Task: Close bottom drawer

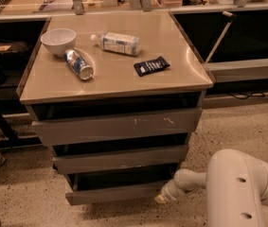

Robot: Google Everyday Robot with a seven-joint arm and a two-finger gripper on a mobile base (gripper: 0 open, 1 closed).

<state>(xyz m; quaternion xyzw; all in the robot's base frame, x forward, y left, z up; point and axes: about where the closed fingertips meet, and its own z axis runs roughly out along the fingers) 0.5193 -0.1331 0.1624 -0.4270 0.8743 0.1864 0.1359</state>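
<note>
Well, your bottom drawer (112, 194) stands pulled out at the foot of the cabinet, with its low grey front forward and the dark tray showing behind it. The gripper (163, 197) is at that drawer's right front corner, touching it or just beside it. You cannot tell from here whether the gripper is open or closed, or whether it holds anything. The arm (240, 188) reaches in from the right of the drawer, low over the floor.

Above the bottom drawer, the middle drawer (119, 159) and the top drawer (117, 126) also show dark gaps over their fronts. Higher still, on the cabinet top (124, 79), a bowl (58, 40), a can (78, 64), a bottle (117, 42) and a dark packet (151, 65) lie loose.

Watch the contact point. A push this far to one side may skew the drawer so it binds, or the gripper may slide off the corner and past the drawer's side. A hard shove could also jolt the cabinet and set the can or bottle rolling.
</note>
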